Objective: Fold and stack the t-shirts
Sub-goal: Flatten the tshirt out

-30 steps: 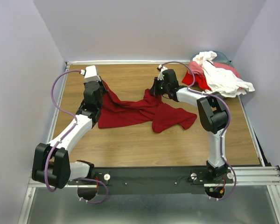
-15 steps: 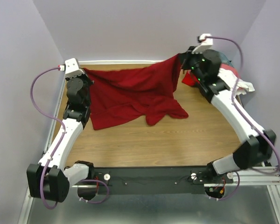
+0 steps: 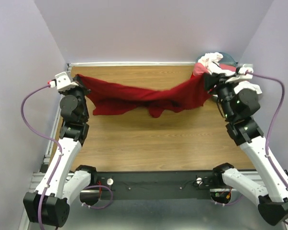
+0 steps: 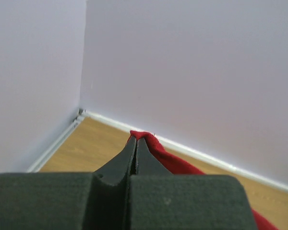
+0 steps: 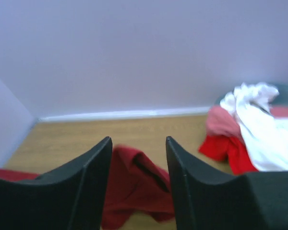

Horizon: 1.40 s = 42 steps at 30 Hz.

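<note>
Only one crimson t-shirt (image 3: pixel 134 94) — left hand (image 4: pixel 136 140) pinching it.

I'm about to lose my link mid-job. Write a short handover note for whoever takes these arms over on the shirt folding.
Left gripper: shut on one end of the crimson t-shirt, raised at the far left of the table.
Right gripper: open; the shirt's other end shows beyond its fingers, not pinched.
Other t-shirts: a crumpled heap, white on top, in the far right corner.
Done: nothing folded or stacked.
To do: regrip the crimson shirt, lay it flat, fold it, then work through the heap.
</note>
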Tool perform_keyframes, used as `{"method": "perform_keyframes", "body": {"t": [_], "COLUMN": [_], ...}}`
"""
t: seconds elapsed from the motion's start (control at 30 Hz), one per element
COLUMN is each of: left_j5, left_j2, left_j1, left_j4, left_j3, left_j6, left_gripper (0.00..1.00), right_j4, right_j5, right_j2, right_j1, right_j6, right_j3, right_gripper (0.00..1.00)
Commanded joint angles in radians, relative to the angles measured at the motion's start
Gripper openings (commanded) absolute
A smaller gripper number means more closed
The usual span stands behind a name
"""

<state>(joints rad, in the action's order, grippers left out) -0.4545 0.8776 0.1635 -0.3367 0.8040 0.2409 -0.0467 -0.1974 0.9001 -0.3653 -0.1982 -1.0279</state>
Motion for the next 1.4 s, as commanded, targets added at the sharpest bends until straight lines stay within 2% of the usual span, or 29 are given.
{"method": "perform_keyframes", "body": {"t": [0.0,0.1,0.17,0.47,0.57,0.87,1.2,1.27,1.37], "left_j5": [0.030,0.089,0.155,0.237,0.257,0.316,0.352,0.343,0.336], "left_j2": [0.052,0.076,0.083,0.103,0.107,0.159,0.195,0.190,0.182], "left_j1": [-0.005,-0.005,-0.005,-0.004,-0.002,-0.001,0.001,0.001,0.001], "left_j4": [0.021,0.010,-0.008,-0.061,-0.073,-0.116,-0.153,-0.151,-0.153], "left_j3": [-0.084,-0.109,-0.130,-0.184,-0.184,-0.186,-0.187,-0.189,-0.190], "left_j6": [0.053,0.083,0.104,0.129,0.132,0.147,0.153,0.152,0.149], "left_gripper": [0.00,0.00,0.00,0.00,0.00,0.00,0.00,0.00,0.00], "right_j4": [0.042,0.031,0.033,-0.073,-0.084,-0.096,-0.085,-0.081,-0.070], "right_j5": [-0.072,-0.094,-0.088,0.053,0.093,0.162,0.156,0.179,0.191], "right_j2": [-0.058,-0.032,0.025,0.454,0.540,0.580,0.560,0.545,0.528], "right_j1": [0.000,-0.001,-0.001,0.000,-0.001,-0.007,-0.034,-0.041,-0.053], "right_j6": [-0.124,-0.144,-0.147,-0.182,-0.202,-0.268,-0.316,-0.325,-0.331], "right_j3": [0.176,0.215,0.203,0.160,0.169,0.264,0.402,0.425,0.449], "right_gripper": [0.78,0.86,0.86,0.83,0.81,0.79,0.77,0.73,0.54]}}
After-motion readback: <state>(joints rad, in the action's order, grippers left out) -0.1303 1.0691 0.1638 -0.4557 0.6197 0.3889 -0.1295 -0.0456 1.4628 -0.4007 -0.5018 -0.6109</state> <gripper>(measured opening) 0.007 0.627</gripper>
